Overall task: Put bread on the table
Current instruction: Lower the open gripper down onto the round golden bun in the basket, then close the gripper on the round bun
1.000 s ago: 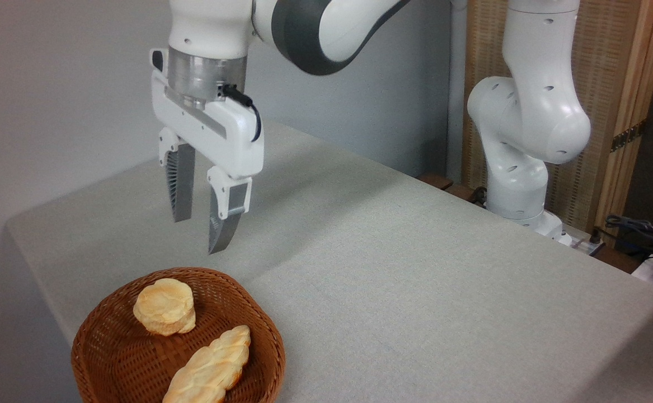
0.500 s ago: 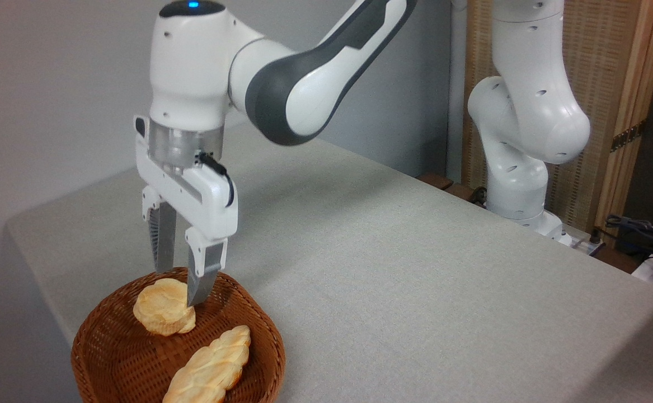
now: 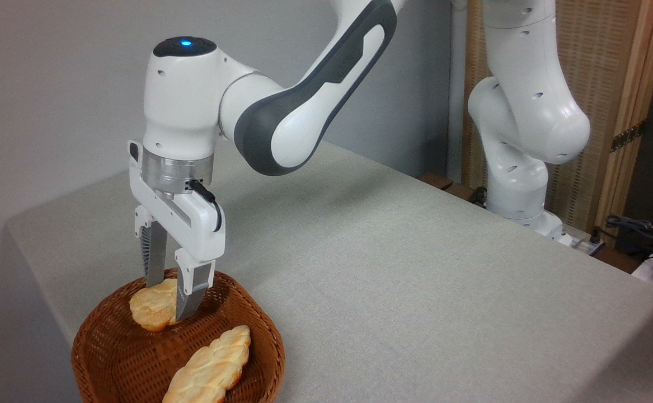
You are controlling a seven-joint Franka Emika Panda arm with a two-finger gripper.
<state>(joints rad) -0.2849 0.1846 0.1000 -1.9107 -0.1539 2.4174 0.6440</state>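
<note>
- Wicker basket [image 3: 108, 358] is still holding the bread [image 3: 150, 310], so nothing is on the table [image 3: 416, 268] yet.
- Half a second ago the gripper [image 3: 167, 299] was just reaching the bun; now it is sitting lower, fingers [image 3: 189, 294] wide on both sides of it.
- Bread is looking slightly shifted left, but the grasp is still open; closing seems next.
- Braided loaf [image 3: 208, 369] is lying untouched nearby.

Place: I take it for a robot lab.
Signs: arm [image 3: 298, 106] bolted beside a cloth-covered table [image 3: 416, 268]; loose cables [image 3: 639, 229]; bare grey wall [image 3: 52, 84].
</note>
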